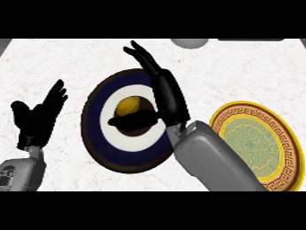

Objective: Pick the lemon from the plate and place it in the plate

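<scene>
Black right hand open over lemon

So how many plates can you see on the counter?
2. The blue and white plate sits in the middle, under the lemon; the yellow patterned plate lies at the right, partly behind the forearm.

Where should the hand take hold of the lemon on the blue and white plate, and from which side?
Across the lemon's short middle, coming from above and from its right. It lies in the centre of the blue and white plate, its far half uncovered. The right hand is already beside it on that side, fingers straight, thumb reaching over the lemon's near half.
</scene>
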